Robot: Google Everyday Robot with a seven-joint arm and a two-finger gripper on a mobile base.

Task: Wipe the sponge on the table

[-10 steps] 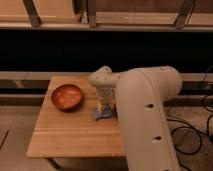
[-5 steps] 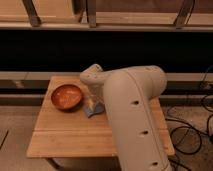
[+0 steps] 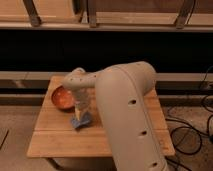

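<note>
- Contact at the tabletop: the gripper [image 3: 79,114] is right down low, hanging straight down from the wrist, its tip meeting the sponge [image 3: 84,121].
- The sponge lies flat on the planks, left of the middle of the table [image 3: 55,141], towards the front half of the top.
- Light blue shows around the tip of the tool, with a yellowish patch at the sponge's far-left edge.
- Whether the tool is clamped on the sponge or only pressing on top of it, I cannot tell from here; the wrist hides its tip.
- The big beige arm [image 3: 127,112] comes up from the near right and bends over the table, covering much of the right half of the top.
- The round orange-red bowl [image 3: 61,96] stands near the far-left corner of the table, just beside the wrist, behind the sponge and apart from it.
- Dark cables [image 3: 204,125] trail across the floor to the right of the table.
- Behind it all runs a dark gap under a wooden frame along the wall.
</note>
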